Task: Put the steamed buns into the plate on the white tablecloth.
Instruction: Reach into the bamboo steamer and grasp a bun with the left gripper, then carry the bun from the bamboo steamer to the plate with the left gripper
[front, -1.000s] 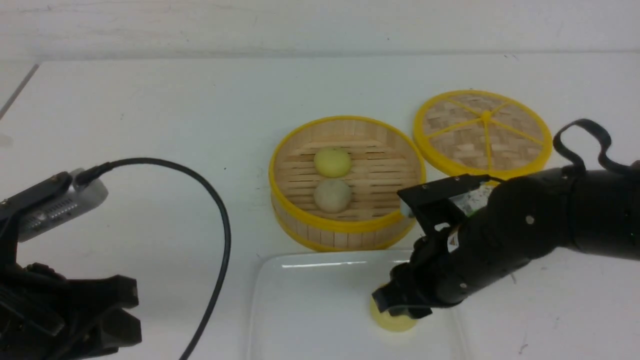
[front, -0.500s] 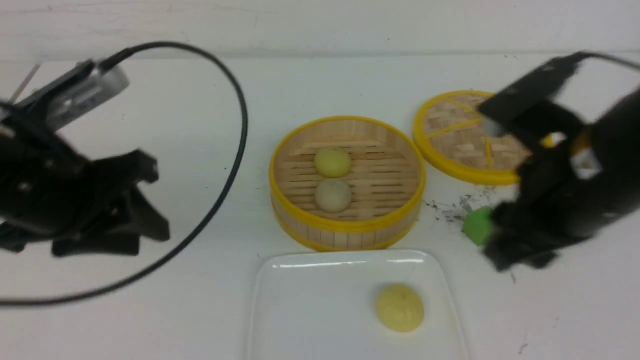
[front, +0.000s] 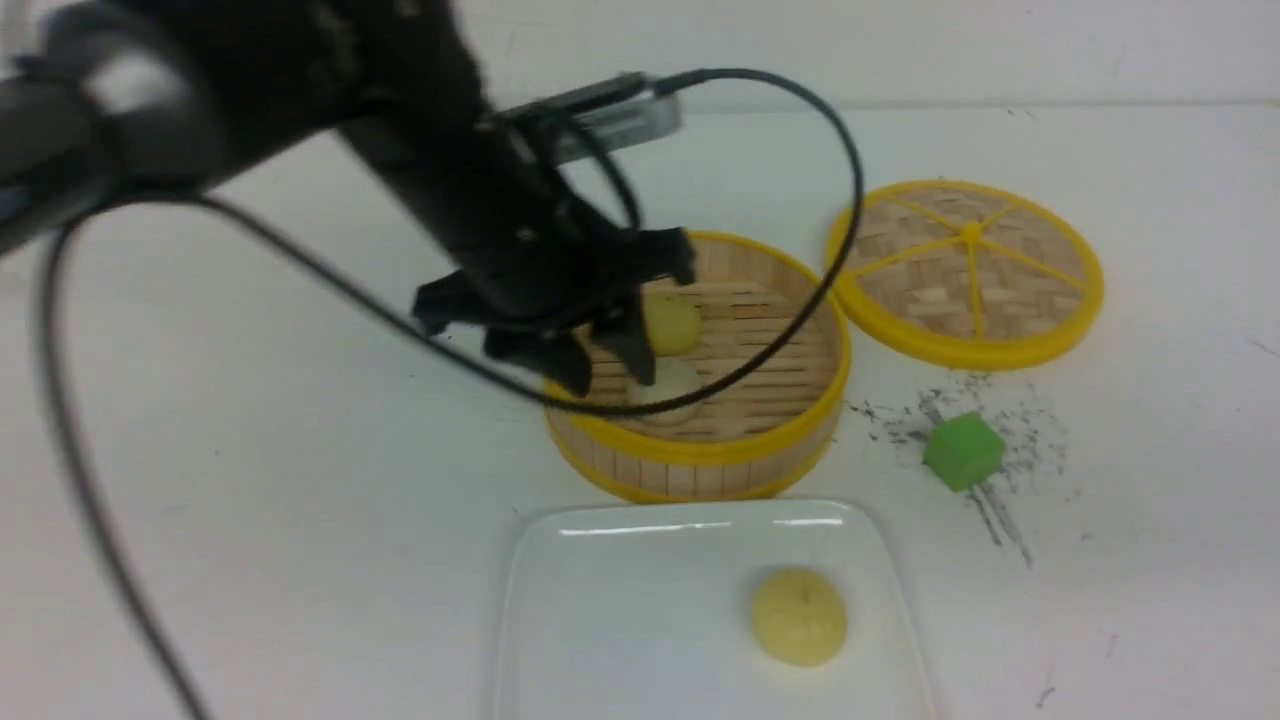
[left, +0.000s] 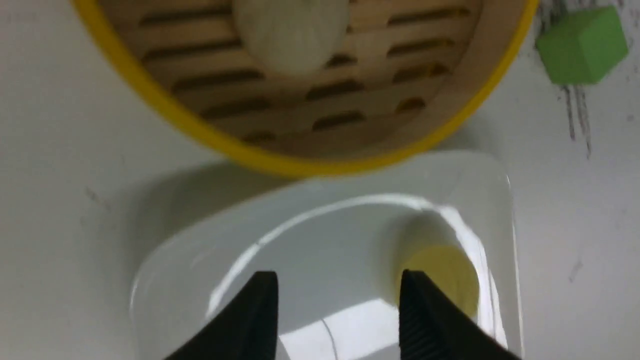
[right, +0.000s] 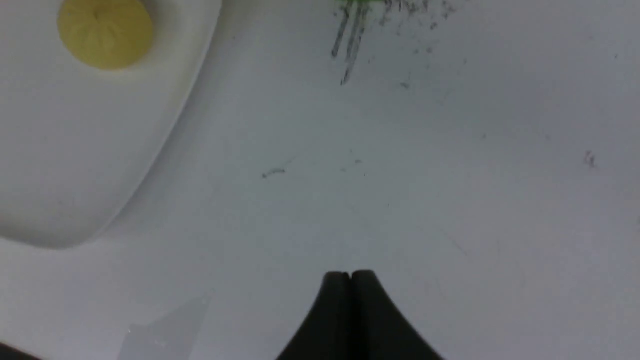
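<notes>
One pale yellow steamed bun (front: 800, 615) lies in the far right part of the white plate (front: 620, 620). A second yellow bun (front: 675, 322) and the off-white bun (front: 672, 388) sit in the bamboo steamer basket (front: 700, 450). My left gripper (front: 610, 378) is open and empty, hovering above the basket's left side, partly hiding the off-white bun. In the left wrist view its gripper (left: 335, 287) stands open, with the plate (left: 200, 240), the plated bun (left: 450, 275) and the off-white bun (left: 292, 30) in view. My right gripper (right: 350, 276) is shut and empty over the tablecloth (right: 425, 175), beside the plate (right: 75, 160) and its bun (right: 105, 32). It is out of the front view.
A round woven lid (front: 965, 270) lies on the cloth right of the basket. A small green cube (front: 963, 450) sits on dark speckled marks between lid and plate; it also shows in the left wrist view (left: 582, 45). The left arm's black cable (front: 840, 200) loops over the basket.
The right gripper let go of the yellow bun on the plate and withdrew right, out of the front view. The left arm swung from the left to above the basket.
</notes>
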